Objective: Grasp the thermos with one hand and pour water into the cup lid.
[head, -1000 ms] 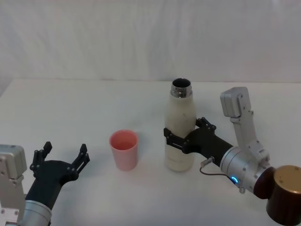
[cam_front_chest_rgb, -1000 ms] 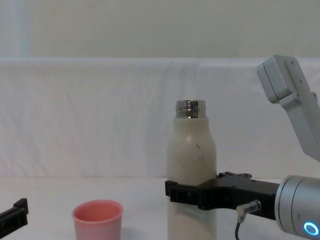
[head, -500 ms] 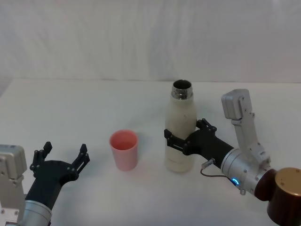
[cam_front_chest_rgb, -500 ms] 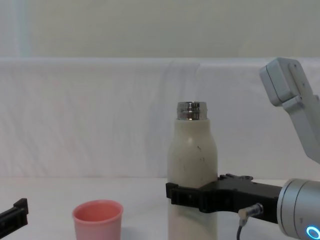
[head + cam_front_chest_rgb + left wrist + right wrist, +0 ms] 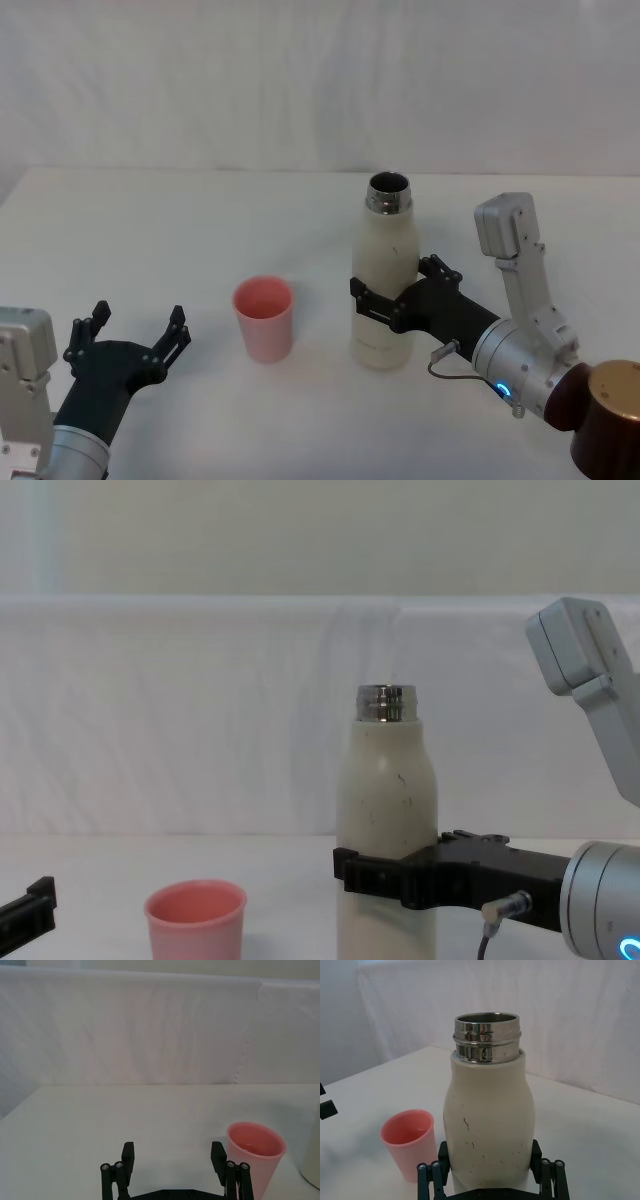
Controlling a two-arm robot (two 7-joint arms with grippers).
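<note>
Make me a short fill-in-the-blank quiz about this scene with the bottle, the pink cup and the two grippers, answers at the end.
1. The right gripper is shut on the ______.
2. The thermos stands upright with its steel neck ______, no cap on.
3. The cup lid stands on the thermos's ______ side.
4. The left gripper, parked near the table's front edge, is ______.

Answers: thermos; open; left; open

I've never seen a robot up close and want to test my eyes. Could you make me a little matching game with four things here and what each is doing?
Things:
1. thermos
2. cup lid
3. right gripper
4. left gripper

States:
A. open, holding nothing
B. clamped round the bottle's lower body
C. pink, standing upright on the table
D. cream-white, upright, steel neck uncapped

Pairs: 1-D, 2-C, 3-B, 4-A
</note>
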